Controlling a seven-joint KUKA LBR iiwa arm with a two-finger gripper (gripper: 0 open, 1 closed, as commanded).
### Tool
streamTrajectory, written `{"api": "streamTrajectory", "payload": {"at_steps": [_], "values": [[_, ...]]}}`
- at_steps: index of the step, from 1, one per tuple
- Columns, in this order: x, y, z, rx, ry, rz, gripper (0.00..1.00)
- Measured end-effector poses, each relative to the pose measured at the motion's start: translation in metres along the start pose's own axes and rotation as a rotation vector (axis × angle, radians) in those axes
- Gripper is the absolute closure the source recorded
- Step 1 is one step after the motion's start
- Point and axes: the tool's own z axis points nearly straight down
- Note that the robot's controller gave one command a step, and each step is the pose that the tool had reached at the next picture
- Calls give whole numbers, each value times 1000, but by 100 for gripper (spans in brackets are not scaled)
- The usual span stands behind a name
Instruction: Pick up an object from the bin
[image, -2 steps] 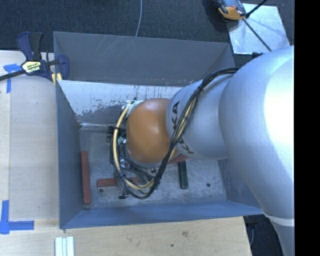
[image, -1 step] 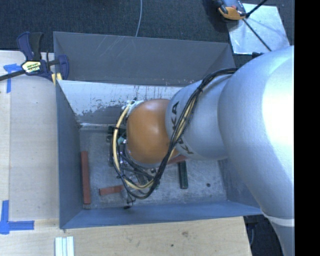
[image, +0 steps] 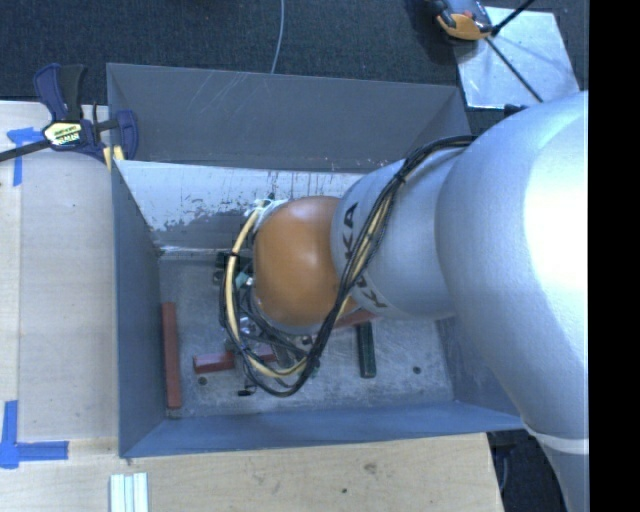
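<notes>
My gripper (image: 262, 348) reaches down into the left middle of the bin, mostly hidden under the arm's orange cover and cables. Just to its left, a small red flat piece (image: 211, 363) lies on the floor, close to the gripper's dark body. Further left, a long reddish-brown bar (image: 172, 356) lies along the bin's left wall. A short dark stick (image: 366, 351) lies to the right of the gripper. A red thing (image: 357, 318) peeks out from under the arm above that stick.
The big silver arm comes in from the right and covers the bin's right half and middle. Scuffed grey floor shows along the front wall and in the front right corner.
</notes>
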Motion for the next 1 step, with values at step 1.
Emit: {"api": "streamTrajectory", "payload": {"at_steps": [1], "values": [[0,0,0,0,0,0,100]]}}
